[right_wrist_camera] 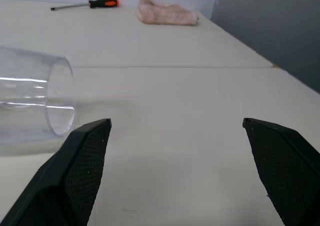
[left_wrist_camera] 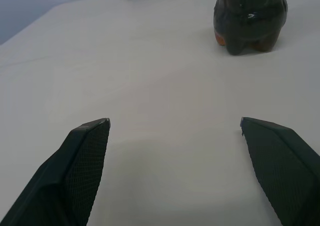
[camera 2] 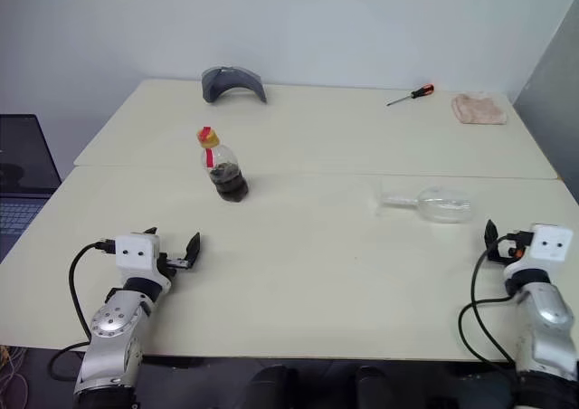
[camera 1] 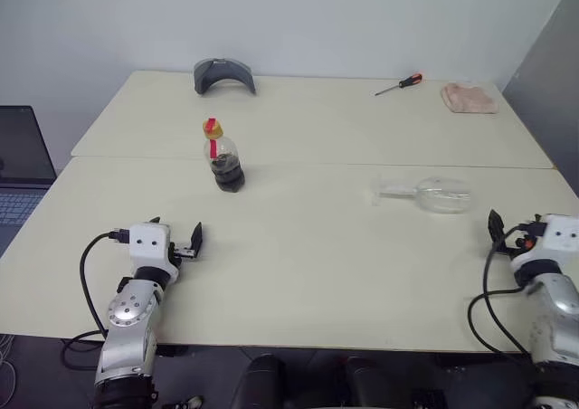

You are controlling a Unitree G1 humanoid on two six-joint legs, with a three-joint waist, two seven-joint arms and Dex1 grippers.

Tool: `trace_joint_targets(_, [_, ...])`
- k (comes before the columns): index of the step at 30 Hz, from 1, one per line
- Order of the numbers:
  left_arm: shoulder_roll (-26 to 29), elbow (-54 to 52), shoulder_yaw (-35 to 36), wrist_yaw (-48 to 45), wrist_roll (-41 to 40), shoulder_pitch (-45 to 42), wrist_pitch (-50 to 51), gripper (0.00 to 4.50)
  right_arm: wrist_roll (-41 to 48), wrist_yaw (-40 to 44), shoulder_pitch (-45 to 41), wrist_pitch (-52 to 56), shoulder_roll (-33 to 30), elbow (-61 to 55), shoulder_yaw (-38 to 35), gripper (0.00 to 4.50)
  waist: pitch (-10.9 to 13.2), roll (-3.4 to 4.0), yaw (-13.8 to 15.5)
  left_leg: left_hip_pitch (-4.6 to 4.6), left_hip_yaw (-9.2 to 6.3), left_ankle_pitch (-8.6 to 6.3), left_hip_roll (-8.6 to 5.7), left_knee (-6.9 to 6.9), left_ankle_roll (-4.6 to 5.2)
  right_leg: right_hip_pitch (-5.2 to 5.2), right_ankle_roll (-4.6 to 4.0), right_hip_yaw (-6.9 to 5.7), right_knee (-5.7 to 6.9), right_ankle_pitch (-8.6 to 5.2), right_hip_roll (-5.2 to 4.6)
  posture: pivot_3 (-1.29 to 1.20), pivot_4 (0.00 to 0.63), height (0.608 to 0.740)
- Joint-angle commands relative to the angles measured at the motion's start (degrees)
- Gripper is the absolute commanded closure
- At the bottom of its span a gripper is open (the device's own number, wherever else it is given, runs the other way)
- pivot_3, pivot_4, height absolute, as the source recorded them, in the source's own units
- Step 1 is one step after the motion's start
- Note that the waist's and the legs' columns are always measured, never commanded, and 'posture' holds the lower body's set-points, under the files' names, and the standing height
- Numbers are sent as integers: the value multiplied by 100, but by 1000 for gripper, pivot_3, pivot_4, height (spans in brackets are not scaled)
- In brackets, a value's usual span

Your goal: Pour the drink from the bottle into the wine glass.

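Dark brown drink (camera 1: 228, 167) in a yellow-capped bottle (camera 1: 221, 156) (red strip), clear wine glass (camera 1: 432, 194).

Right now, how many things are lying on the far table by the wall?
3. A grey curved object at the far left, an orange-handled screwdriver toward the right, and a crumpled pink cloth at the far right corner. Nothing appears hidden.

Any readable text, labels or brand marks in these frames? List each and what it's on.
No text reads in any view.
Bottle: the red strip on its neck carries print too small to read.
Laptop: screen dark, keys too small to read.
Wine glass, lying on its side: no markings.
Screwdriver: no markings visible.
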Motion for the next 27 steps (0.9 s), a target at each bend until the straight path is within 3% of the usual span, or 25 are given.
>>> trace_joint_targets(1, [23,-50,27,-52,-72,-150,-127,26,1199,843,456,1047,-304,-1510,-52,0,0,0,-1,-1,-1,0,1,0,0,-1,0,-2,0,0,0,0,150,740])
trace_joint_targets(5, [83,40,45,-261,-205,-336,-164,26,2413,1481,1060,2223,-919,-2883,-227,0,0,0,2,-2,0,0,5,1,1,0,0,-5,-1,0,0,0,150,740])
trace_joint_targets(11, [102,185,42,-322,-243,-652,-102,26,3243,2099,1454,3039,-1697,-4052,-182,0,1,-6,14,-9,-3,0,5,3,1,4,1,-11,-23,0,1,0,150,740])
trace_joint_targets(16, [135,474,-55,-423,-226,-1023,32,26,2373,2407,890,2799,-2033,-4366,993,0,1,-18,8,-9,-7,0,6,6,1,3,4,-15,-24,0,5,0,150,740])
trace_joint_targets(20, [116,821,-262,-609,-172,-1466,61,26,1587,2284,-93,2435,-1548,-3990,2029,0,5,-24,9,-10,-4,1,3,9,1,1,9,-13,-23,3,5,0,150,740])
trace_joint_targets(27, [57,1477,-396,-634,-131,-2104,-55,26,734,2230,-619,1864,-838,-3368,2657,0,5,-29,18,-20,-9,1,-3,7,0,-3,13,-12,-26,7,0,0,150,740])
